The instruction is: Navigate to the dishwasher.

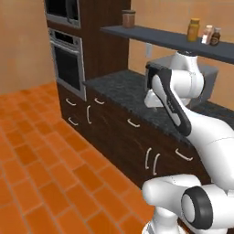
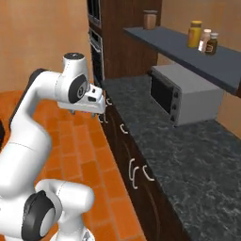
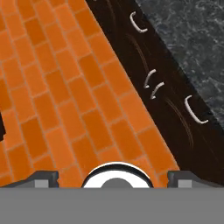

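Observation:
The dishwasher is out of view. My gripper (image 2: 88, 112) hangs from the folded white arm, pointing down over the orange tiled floor (image 3: 65, 87), just beside the dark wood cabinet fronts (image 3: 175, 113). In the hand view the two dark fingertips (image 3: 41, 177) stand far apart with nothing between them, so the gripper is open and holds nothing.
A dark speckled counter (image 2: 188, 155) runs over cabinets with white curved handles (image 1: 132, 122). A grey toaster oven (image 2: 186, 94) stands on it under a shelf (image 2: 164, 40) with jars. A wall oven with a dark glass door (image 1: 67, 64) sits in the tall cabinet. Open floor (image 1: 41, 160) lies to the left.

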